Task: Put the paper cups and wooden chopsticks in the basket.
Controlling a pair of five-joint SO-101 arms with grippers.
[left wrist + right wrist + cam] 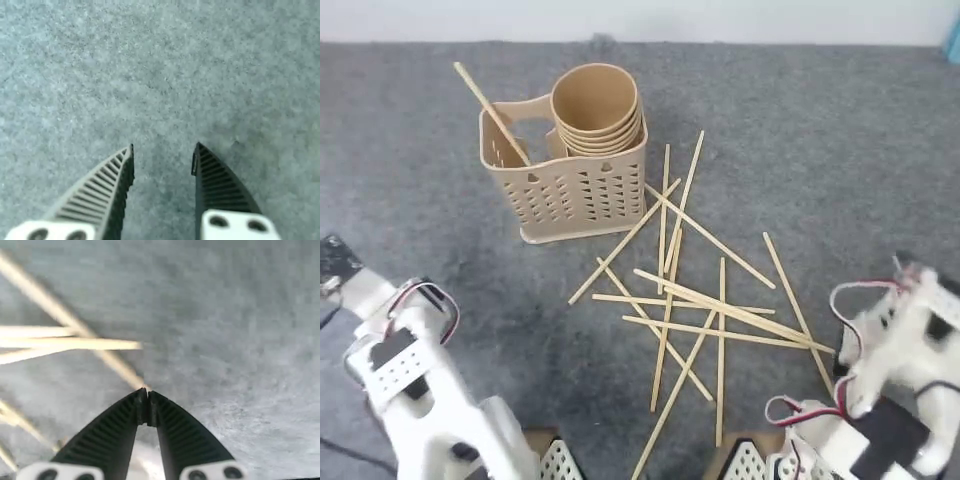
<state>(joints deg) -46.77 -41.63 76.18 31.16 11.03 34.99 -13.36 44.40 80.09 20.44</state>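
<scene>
Paper cups (pixel 595 100) form one stack in one basket (pixel 570 200).

White arms (pixel 430 400), black ribbed fingers (pixel 216 186)

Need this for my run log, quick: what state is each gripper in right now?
Left gripper: open, empty.
Right gripper: shut; a chopstick ends at its tips, grip unclear.

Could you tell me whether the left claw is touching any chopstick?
Apart. The left wrist view shows the open left claw over bare carpet, with no chopsticks by it.
</scene>
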